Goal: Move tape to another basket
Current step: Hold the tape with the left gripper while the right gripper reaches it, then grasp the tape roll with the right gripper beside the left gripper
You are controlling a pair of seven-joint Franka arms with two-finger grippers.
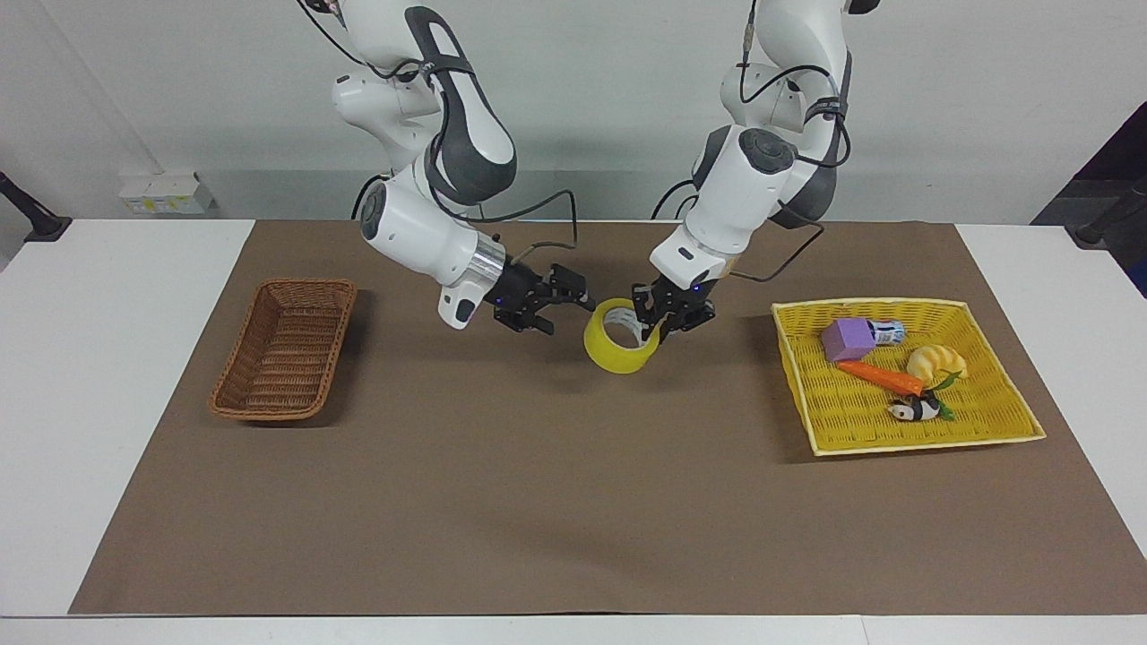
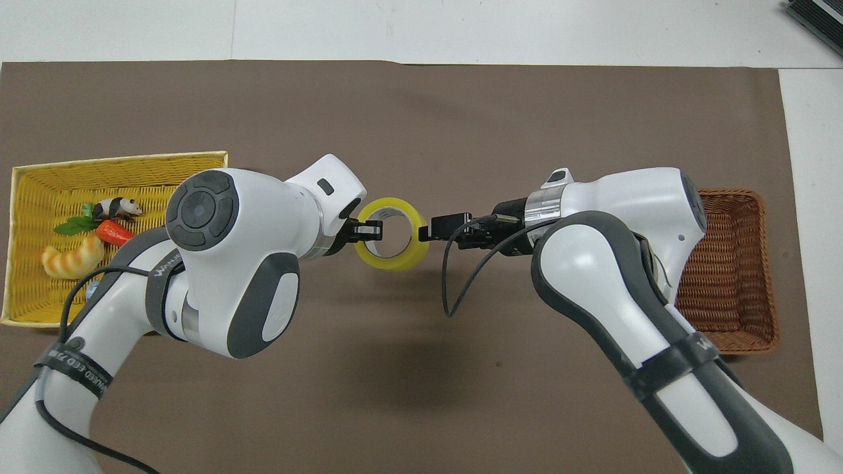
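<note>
Left gripper [image 1: 657, 324] pinched tape [image 1: 618, 339] rim midair; right gripper [image 1: 563, 305] gaped wide beside it; early release could drop tape short of basket [image 1: 285, 349]

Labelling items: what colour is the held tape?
Yellow tape, white core; clearest in the facing view.

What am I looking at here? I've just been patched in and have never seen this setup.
Two robot arms work at a table covered by a brown mat. One picture faces them; the other looks down from above their own end.

The left gripper is shut on the rim of a yellow tape roll, holding it up over the middle of the mat. The right gripper, open, is right beside the roll.

At the right arm's end sits an empty brown wicker basket. At the left arm's end, a yellow woven tray holds small toys, among them a carrot and a panda.
</note>
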